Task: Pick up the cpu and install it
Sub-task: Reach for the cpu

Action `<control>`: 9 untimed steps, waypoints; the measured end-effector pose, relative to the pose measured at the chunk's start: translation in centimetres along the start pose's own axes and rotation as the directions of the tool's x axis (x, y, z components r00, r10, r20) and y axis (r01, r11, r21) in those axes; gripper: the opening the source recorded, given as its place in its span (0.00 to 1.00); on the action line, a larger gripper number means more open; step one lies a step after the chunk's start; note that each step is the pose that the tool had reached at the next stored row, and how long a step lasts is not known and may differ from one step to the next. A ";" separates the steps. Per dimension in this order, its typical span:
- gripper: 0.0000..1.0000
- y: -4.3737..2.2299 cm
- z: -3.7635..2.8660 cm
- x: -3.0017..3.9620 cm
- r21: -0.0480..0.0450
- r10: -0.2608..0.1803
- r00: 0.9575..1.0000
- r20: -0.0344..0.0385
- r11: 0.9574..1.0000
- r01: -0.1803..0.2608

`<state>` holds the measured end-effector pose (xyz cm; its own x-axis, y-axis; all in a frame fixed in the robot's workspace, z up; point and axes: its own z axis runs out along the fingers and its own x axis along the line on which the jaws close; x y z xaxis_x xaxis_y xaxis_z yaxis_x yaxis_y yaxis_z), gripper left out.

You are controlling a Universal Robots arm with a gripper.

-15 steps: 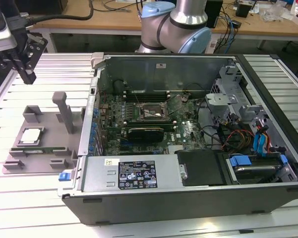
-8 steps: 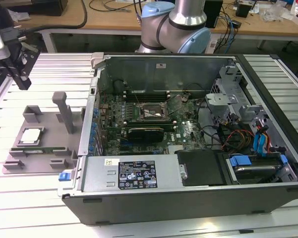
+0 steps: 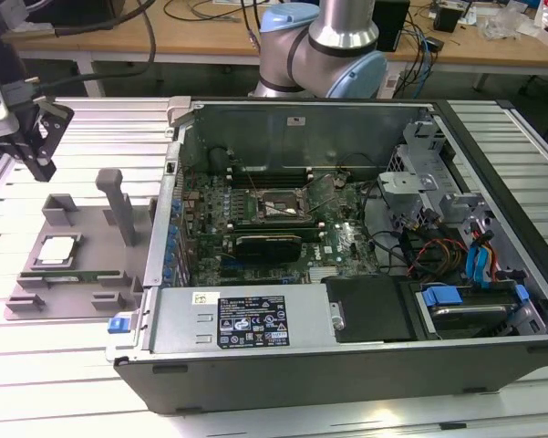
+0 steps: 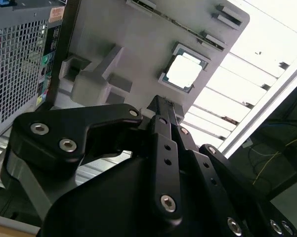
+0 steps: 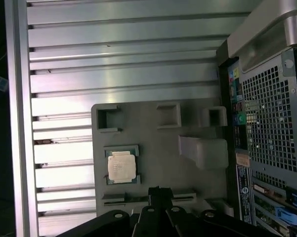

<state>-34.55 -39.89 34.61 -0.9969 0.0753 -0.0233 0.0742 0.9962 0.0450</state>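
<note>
The cpu is a small square chip with a pale silvery top. It lies flat in a recess of the grey fixture plate, at the exterior view's left, outside the computer case. Both wrist views look down on the cpu. My gripper hangs above the fixture, well above the chip and apart from it. Its black fingers meet at the tip, shut with nothing between them. The open black socket sits on the motherboard inside the case.
The open computer case lies on its side on the slatted aluminium table. A grey upright post and block stand on the fixture near the chip. The case's rear wall rises right beside the fixture.
</note>
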 end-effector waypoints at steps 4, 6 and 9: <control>0.11 -0.04 0.69 0.23 0.000 0.000 1.000 0.000 1.000 0.000; 0.11 -0.07 1.01 0.29 0.000 -0.001 1.000 0.000 1.000 0.001; 0.11 -0.09 1.47 0.39 0.000 -0.002 1.000 0.000 1.000 0.002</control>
<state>-34.91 -39.89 33.12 -0.9970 0.0734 -0.0229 0.0723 0.9964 0.0449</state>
